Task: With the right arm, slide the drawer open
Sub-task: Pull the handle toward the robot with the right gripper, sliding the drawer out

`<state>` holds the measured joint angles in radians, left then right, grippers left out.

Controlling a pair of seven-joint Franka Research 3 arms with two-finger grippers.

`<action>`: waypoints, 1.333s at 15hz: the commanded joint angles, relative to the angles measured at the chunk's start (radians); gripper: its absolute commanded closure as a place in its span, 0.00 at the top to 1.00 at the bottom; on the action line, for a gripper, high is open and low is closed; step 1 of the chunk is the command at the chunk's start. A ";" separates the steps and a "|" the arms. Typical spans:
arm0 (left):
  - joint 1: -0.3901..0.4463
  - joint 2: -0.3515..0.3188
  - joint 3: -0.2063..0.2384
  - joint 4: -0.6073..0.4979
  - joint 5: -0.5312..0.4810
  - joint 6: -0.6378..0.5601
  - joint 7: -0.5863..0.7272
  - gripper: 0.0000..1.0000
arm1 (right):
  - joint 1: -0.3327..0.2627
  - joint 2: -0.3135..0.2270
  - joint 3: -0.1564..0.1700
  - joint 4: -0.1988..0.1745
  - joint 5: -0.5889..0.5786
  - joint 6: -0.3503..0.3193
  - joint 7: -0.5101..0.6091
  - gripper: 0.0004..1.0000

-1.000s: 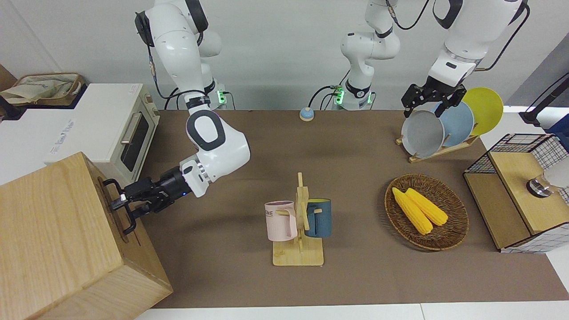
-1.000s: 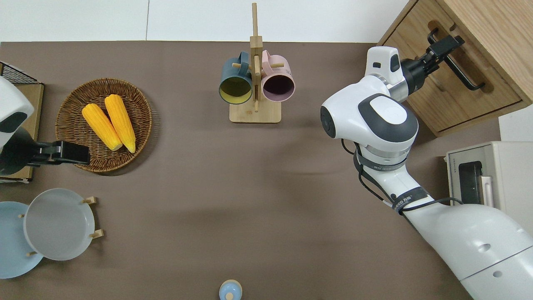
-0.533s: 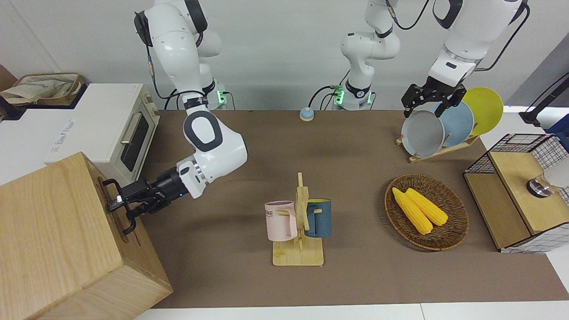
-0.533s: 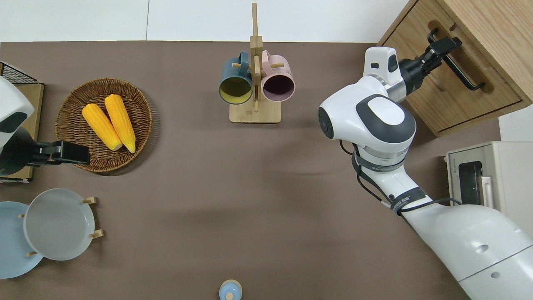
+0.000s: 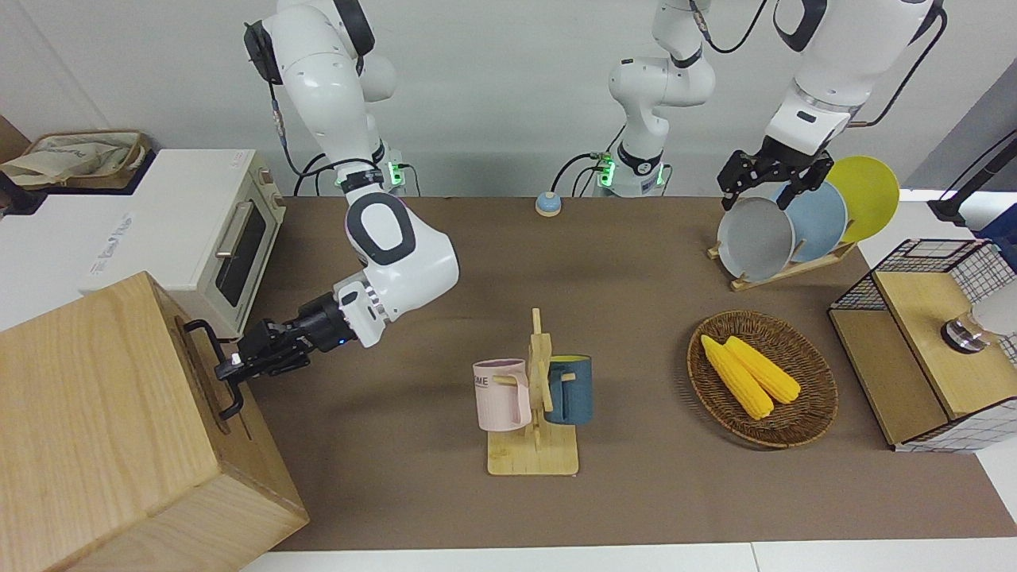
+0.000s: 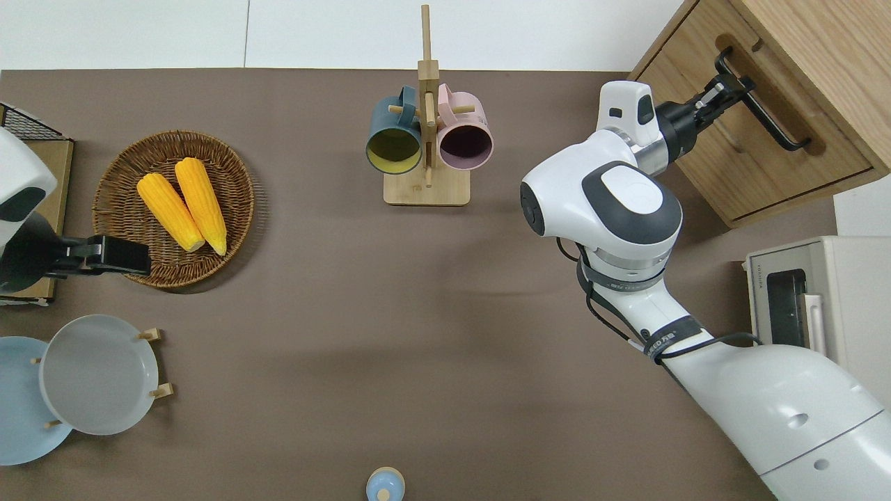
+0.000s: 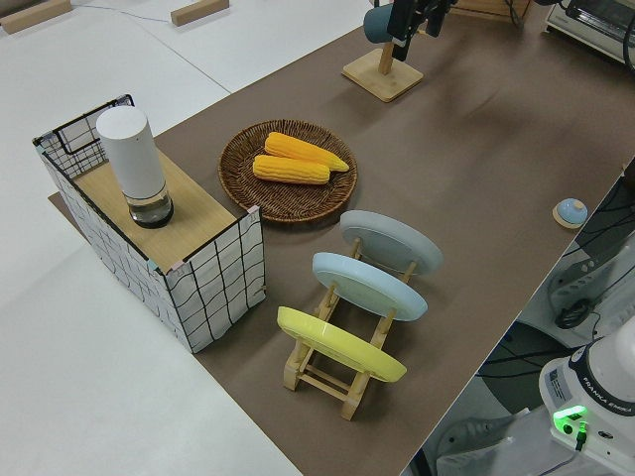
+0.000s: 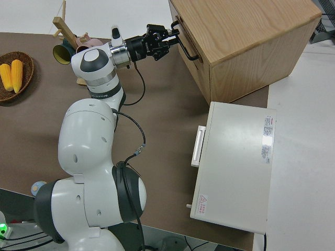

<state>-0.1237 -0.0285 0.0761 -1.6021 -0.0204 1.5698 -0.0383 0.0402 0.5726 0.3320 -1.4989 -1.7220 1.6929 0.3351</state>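
Right gripper (image 6: pixel 724 92) has backed off — fingers still clamping the drawer (image 6: pixel 738 149) handle (image 6: pixel 766 118).

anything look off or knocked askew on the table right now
Nothing stands out. The right gripper sits at the drawer handle, the mugs hang on their stand and the corn lies in its basket. The left arm is parked.
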 commanded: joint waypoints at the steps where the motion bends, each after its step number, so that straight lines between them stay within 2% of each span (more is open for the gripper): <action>1: -0.004 -0.008 0.004 0.002 0.013 -0.014 0.001 1.00 | -0.003 0.001 0.004 -0.006 -0.027 -0.012 0.021 0.19; 4: -0.004 -0.008 0.002 0.002 0.013 -0.014 0.001 1.00 | -0.002 0.003 0.002 -0.004 -0.028 -0.012 0.022 0.16; 8: -0.004 -0.008 0.004 0.002 0.013 -0.014 0.001 1.00 | -0.002 0.006 0.009 0.000 -0.019 -0.033 0.022 0.00; 15: -0.004 -0.008 0.004 0.004 0.013 -0.014 0.001 1.00 | 0.018 0.003 0.050 0.000 0.002 -0.100 0.021 0.00; 20: -0.004 -0.008 0.004 0.002 0.013 -0.014 0.001 1.00 | 0.035 -0.002 0.104 -0.001 0.053 -0.177 0.019 0.00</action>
<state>-0.1237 -0.0285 0.0761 -1.6021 -0.0204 1.5698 -0.0382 0.0645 0.5789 0.4051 -1.4989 -1.6920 1.5671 0.3669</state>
